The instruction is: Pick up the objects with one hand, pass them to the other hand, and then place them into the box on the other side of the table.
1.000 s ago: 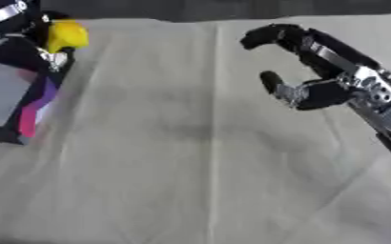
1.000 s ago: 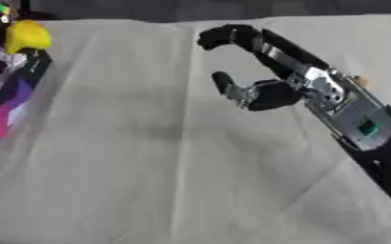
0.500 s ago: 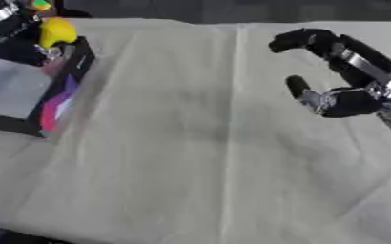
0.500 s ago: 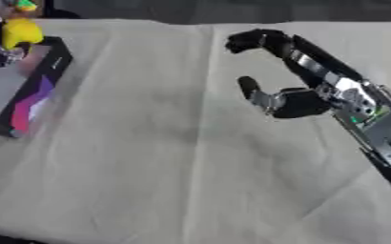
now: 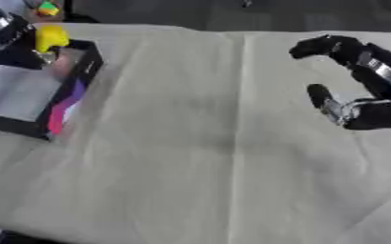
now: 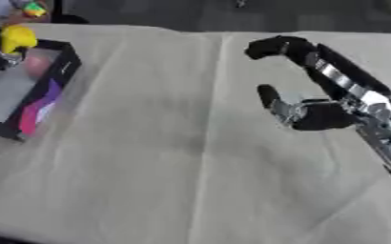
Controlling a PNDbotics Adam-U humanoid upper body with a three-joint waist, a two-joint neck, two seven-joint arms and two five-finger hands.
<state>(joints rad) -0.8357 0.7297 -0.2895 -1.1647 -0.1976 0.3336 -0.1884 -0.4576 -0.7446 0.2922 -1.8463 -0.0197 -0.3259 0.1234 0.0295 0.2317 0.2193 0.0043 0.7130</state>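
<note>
My left hand [image 5: 2,34] shows at the upper left, shut on a small yellow object [image 5: 51,37]. It holds the object over the far end of the black box [image 5: 72,93], which has a purple and pink side wall and a pale floor. A pinkish thing [image 6: 35,66] lies blurred inside the box under the yellow object. Over the right side of the table my right hand [image 6: 315,114] hovers open, its fingers [image 6: 274,46] arched, its thumb apart and nothing in it.
A beige cloth [image 5: 199,157] covers the table. A small colourful thing [image 6: 34,9] sits at the far left edge, beyond the box. The dark floor beyond the table runs along the top.
The whole picture has shifted, so the camera has moved. My left hand still holds the yellow object over the box's far end. My right hand keeps its arched pose.
</note>
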